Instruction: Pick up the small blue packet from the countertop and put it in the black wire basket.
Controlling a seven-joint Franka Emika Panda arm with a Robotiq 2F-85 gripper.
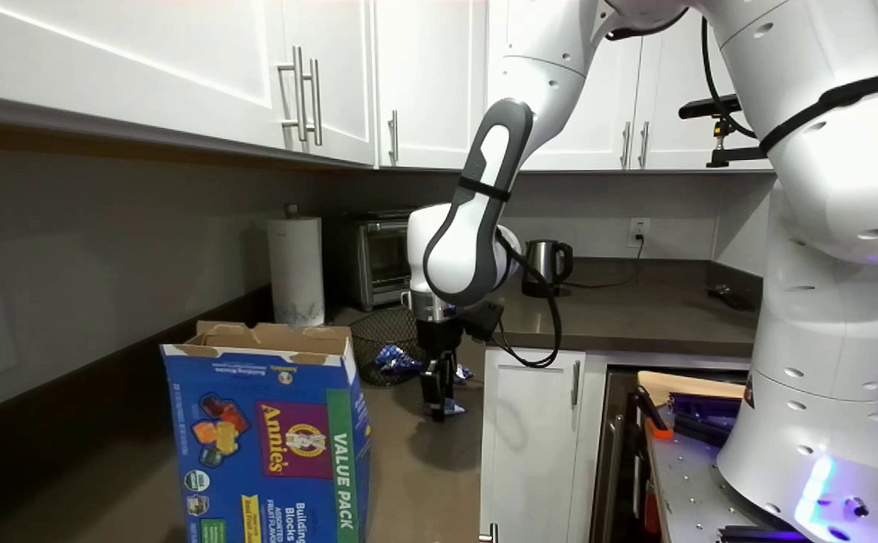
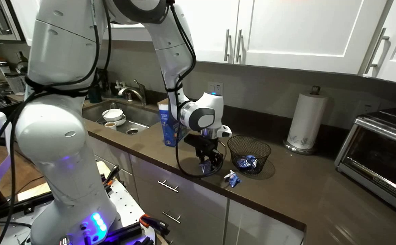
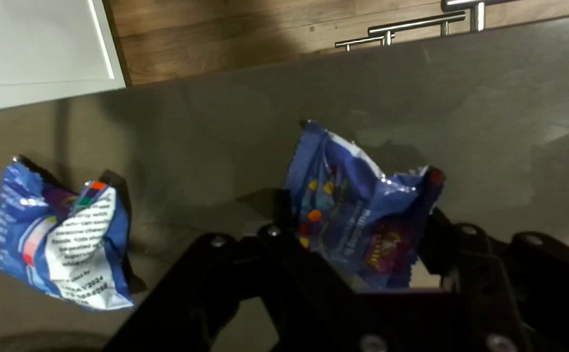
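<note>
"Start with the big things."

"A smooth brown countertop (image 2: 303,190), and a white-and-grey jointed robot arm (image 2: 50,126) reaching over it. After those, a silver, box-shaped toaster oven (image 2: 381,156). All my clock bearings are as seen in an exterior view."

"And after that?"

"A tall blue cardboard box (image 2: 167,131) with a torn-open top, well apart from the oven, at nine o'clock from it. Then a white cylindrical paper-towel roll (image 2: 307,119), upright on the countertop, at ten o'clock from the oven."

"What's at eight o'clock from the roll?"

"The low, round, black wire basket (image 2: 249,144), standing on the countertop."

"Anything beside it?"

"The black two-fingered gripper (image 3: 360,220) points down, low over the countertop, between eight and nine o'clock from the basket. Its fingers (image 3: 282,210) are partly closed."

"With something in between?"

"Yes, the small, shiny, pillow-shaped blue packet (image 3: 358,210), outside the basket. Whether the fingers press on it, I can't tell."

"Just that packet?"

"Two more like it: a crumpled blue-and-white packet (image 2: 233,179) on the countertop at seven o'clock from the basket, and a crinkled shiny blue packet (image 2: 246,162) inside the basket, seen through the mesh."
</note>
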